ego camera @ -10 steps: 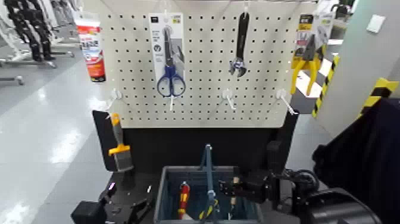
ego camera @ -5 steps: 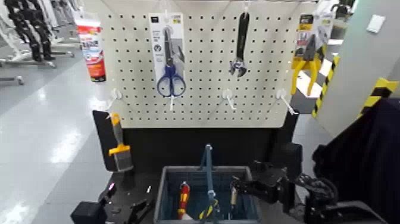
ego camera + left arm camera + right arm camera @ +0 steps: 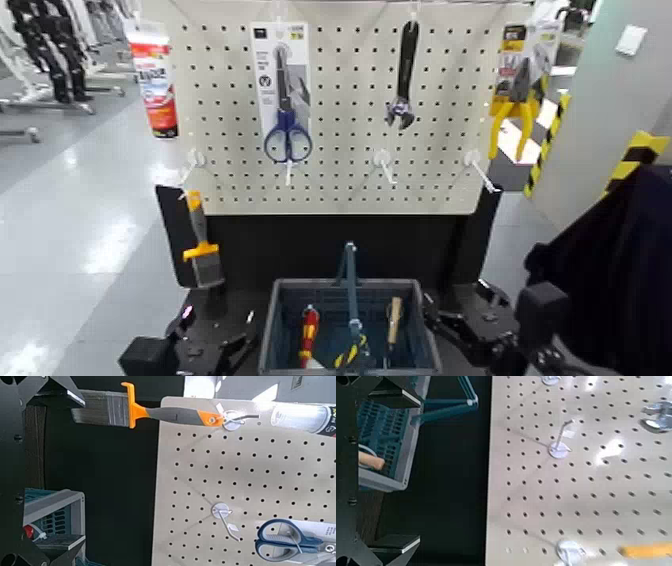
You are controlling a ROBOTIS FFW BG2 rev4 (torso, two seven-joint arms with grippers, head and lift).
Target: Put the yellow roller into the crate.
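no text, label, brand or number is readable on the hanging packages [image 3: 287, 90].

Blue-handled scissors [image 3: 287, 135] on white pegboard [image 3: 340, 185]

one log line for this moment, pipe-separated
right gripper: open, beside crate | left gripper: parked left of crate

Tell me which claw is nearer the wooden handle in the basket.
Right. The right claw is just off the basket's right side, a short way from the wooden handle; the left claw is off the left side, with most of the basket between.
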